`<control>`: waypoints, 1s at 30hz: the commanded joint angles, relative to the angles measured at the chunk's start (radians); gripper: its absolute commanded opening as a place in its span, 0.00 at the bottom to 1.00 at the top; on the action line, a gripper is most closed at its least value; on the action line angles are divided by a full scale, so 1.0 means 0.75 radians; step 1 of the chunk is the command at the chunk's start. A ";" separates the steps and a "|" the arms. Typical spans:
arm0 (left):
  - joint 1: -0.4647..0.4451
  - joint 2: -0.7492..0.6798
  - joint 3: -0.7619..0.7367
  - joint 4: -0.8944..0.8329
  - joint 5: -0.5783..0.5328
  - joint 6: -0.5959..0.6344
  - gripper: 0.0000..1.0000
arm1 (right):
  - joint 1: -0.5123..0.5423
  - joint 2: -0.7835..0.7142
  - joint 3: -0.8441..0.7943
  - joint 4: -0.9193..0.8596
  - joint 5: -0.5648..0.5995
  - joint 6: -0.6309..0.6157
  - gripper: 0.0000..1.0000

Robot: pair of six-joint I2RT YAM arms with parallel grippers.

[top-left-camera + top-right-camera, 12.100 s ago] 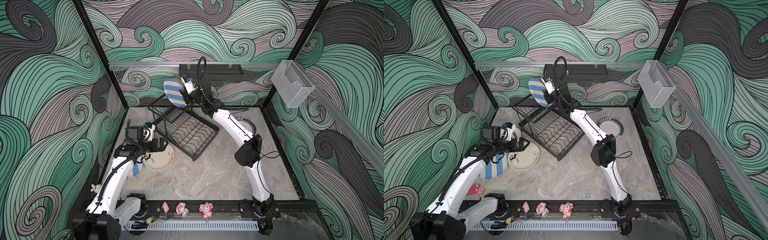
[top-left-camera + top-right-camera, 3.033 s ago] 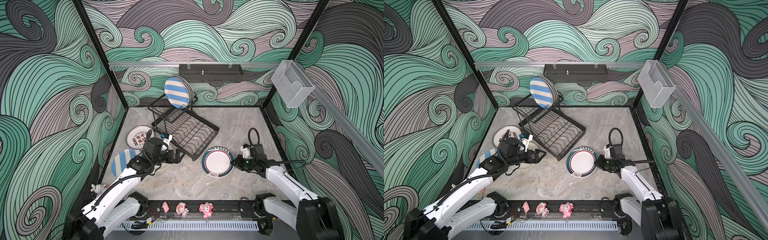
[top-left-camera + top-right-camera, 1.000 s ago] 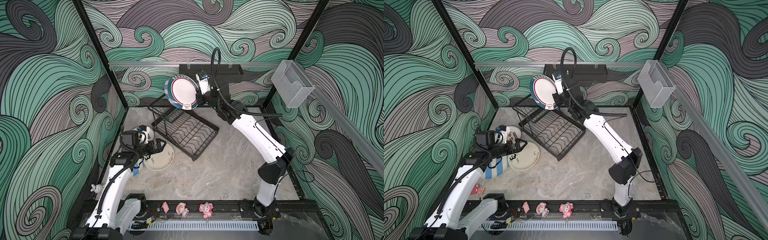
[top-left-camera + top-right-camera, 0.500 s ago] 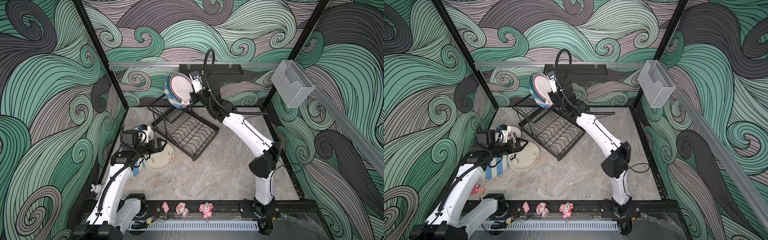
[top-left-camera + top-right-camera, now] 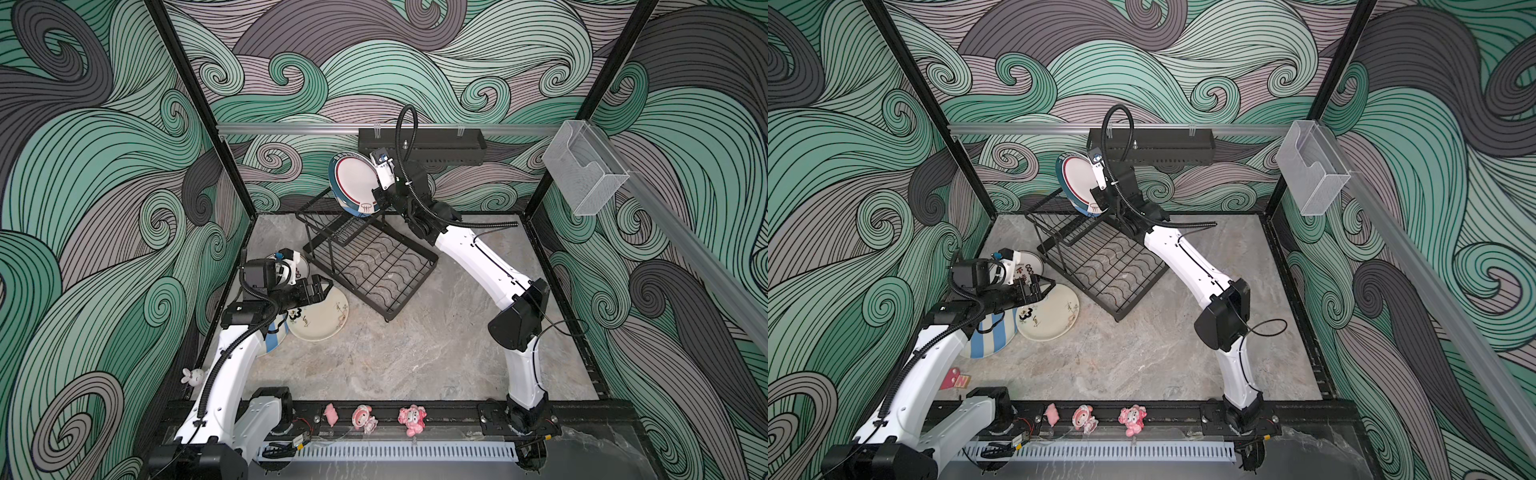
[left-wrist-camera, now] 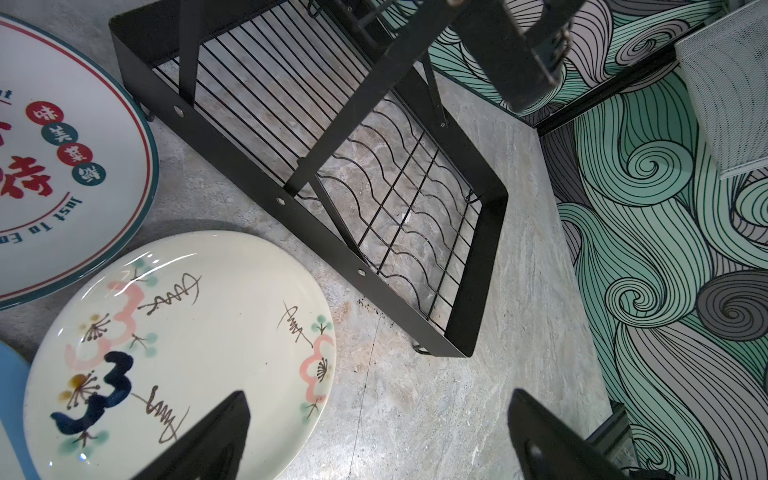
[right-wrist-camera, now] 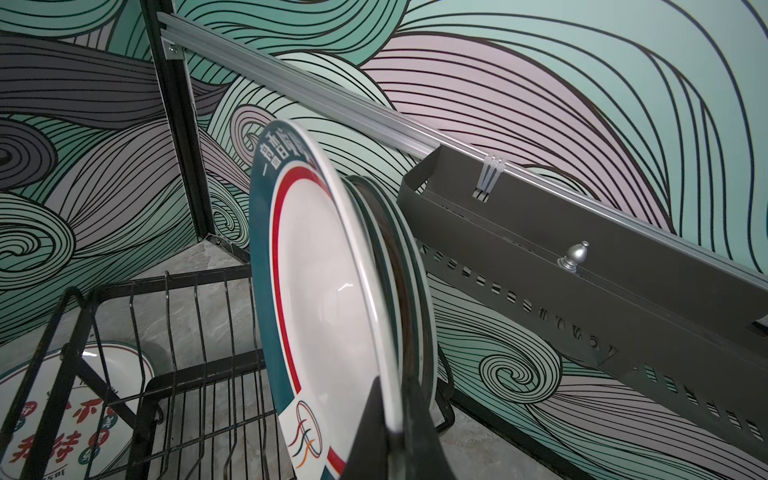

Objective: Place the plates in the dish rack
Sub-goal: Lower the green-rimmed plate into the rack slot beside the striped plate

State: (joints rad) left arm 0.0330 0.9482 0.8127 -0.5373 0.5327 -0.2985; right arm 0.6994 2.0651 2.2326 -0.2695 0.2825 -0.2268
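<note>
My right gripper is shut on the rim of a teal-rimmed white plate. It holds the plate upright over the raised upper basket of the black wire dish rack. Close behind it another plate's rim stands in the basket. My left gripper is open, low over the table at the edge of a cream plate. A red-character plate and a blue-striped plate lie flat beside it.
A black perforated trough shelf hangs on the back wall rail just behind the held plate. A white wire-mesh box hangs on the right wall. Pink toys sit on the front rail.
My right arm has swung the teal-rimmed plate left and lower, turning it more edge-on against the plate in the upper basket. The left arm has barely moved.
</note>
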 commanded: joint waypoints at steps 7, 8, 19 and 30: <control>0.023 0.017 -0.001 0.035 0.057 0.013 0.99 | 0.031 0.009 0.084 0.162 0.159 -0.105 0.00; 0.025 0.018 -0.001 0.037 0.060 0.010 0.98 | 0.033 0.008 0.089 0.163 0.159 -0.111 0.00; 0.032 0.021 -0.005 0.047 0.089 0.009 0.99 | 0.047 0.018 0.033 0.136 0.167 -0.059 0.00; 0.035 0.017 -0.005 0.052 0.100 0.007 0.98 | 0.097 0.042 0.001 0.130 0.241 -0.072 0.00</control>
State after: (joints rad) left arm 0.0509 0.9607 0.8127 -0.5148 0.5880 -0.2985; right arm 0.7525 2.0884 2.2395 -0.2276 0.4191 -0.2863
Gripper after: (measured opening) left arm 0.986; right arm 0.075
